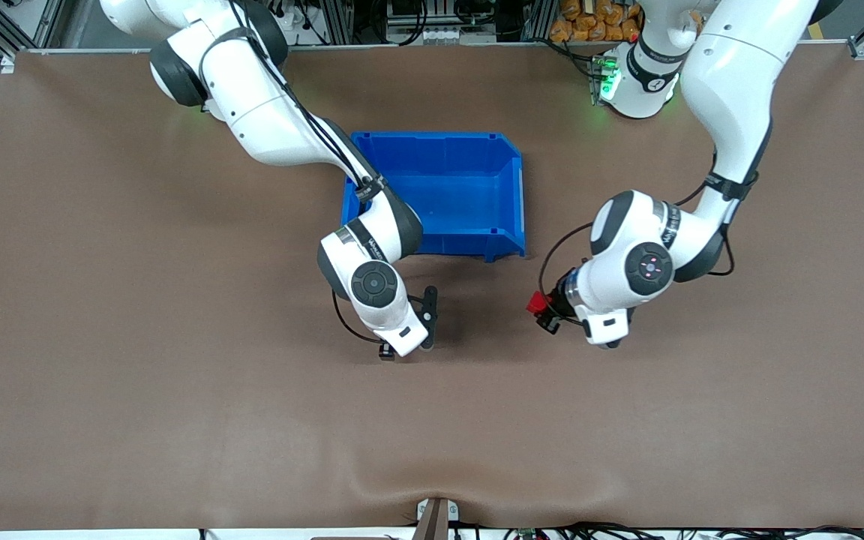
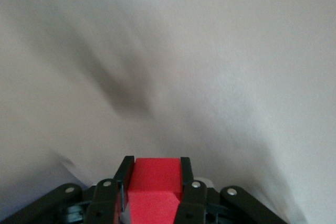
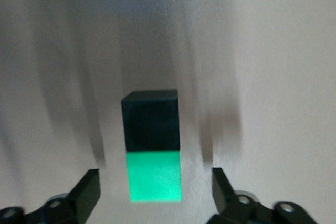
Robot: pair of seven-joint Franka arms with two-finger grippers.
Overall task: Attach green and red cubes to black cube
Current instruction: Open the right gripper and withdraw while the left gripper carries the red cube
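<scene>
1. Right gripper (image 1: 408,322) hangs low over the brown table (image 1: 139,337), a little nearer the front camera than the blue bin (image 1: 511,195). Its fingers (image 3: 86,192) are spread wide and grip nothing.

2. In the right wrist view the green cube (image 3: 154,176) sits between those spread fingers, clear of both, with the black cube (image 3: 151,119) flush against one of its faces. The pair appears joined and resting on the table. In the front view the arm's wrist hides both.

3. Left gripper (image 1: 544,311) hovers over the table toward the left arm's end, pinching the red cube (image 1: 536,303) — fingers pressed against two opposite faces, one red face showing between the pads (image 2: 186,179).

4. Judgement: green-to-black is done; red-to-black is left.

5. Risks from here:
   - The right fingers are just beside the green cube; lifting off at an angle could clip it and split or spin the pair.
   - With nothing gripping the pair, a push from the red cube may slide it across the table rather than seat the joint.
   - If the red cube arrives tilted or off-centre, it may skid off the black face or meet the green cube instead.
   - The two wrists will crowd together — contact is possible.
</scene>
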